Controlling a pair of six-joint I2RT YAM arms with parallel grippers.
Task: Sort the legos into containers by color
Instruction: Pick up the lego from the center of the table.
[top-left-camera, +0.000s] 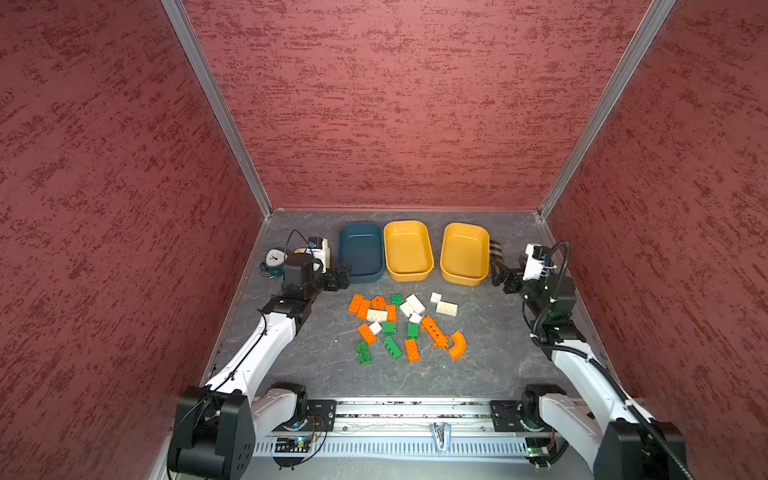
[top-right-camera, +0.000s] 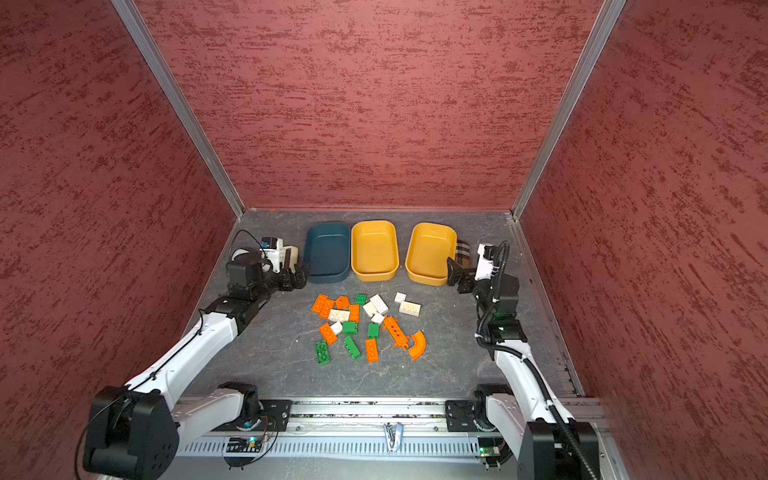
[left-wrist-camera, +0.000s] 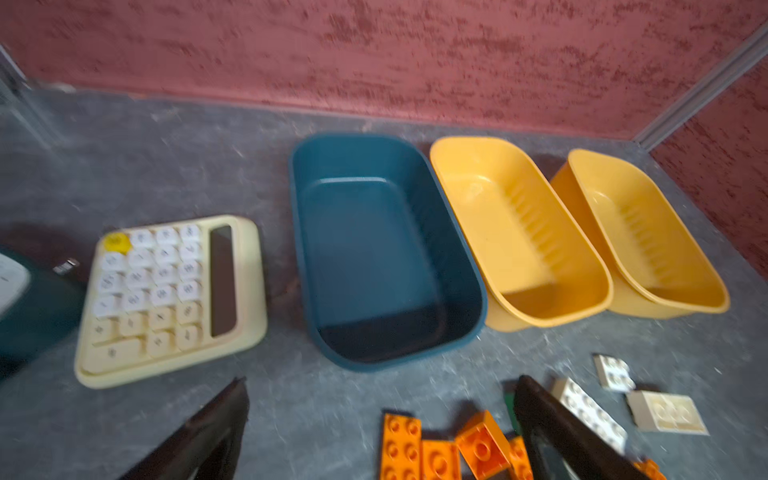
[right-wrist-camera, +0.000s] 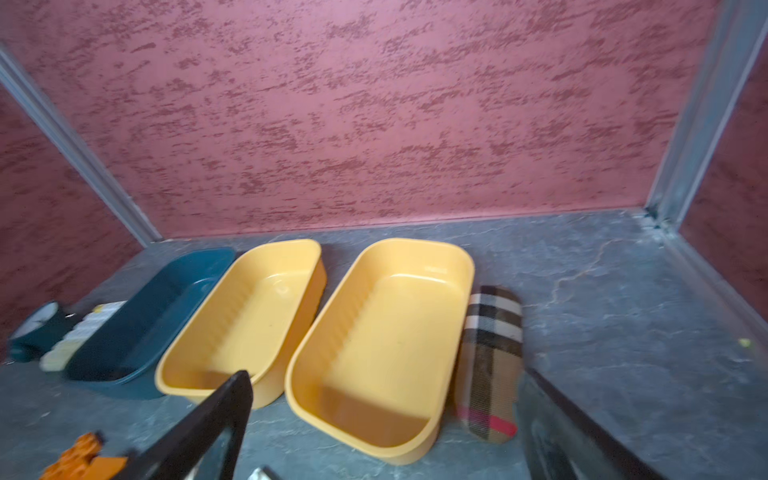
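Jaws: both pairs wide open, empty.
Risk: bricks (top-left-camera: 388, 328) crowd together near blue tub (top-left-camera: 360, 249); pinching one may drag neighbours.

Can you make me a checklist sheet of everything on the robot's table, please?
Surface: grey marbled table, no spills seen.
Job's things: orange, green and white legos loose in one pile; teal container, middle yellow container, end yellow container all hold nothing.
Clutter: clock, calculator, plaid pouch.
End effectors: left end effector open, holding nothing; right end effector open, holding nothing.
Cables: black hose along right arm.
Surroundings: red textured walls, metal rail in front.
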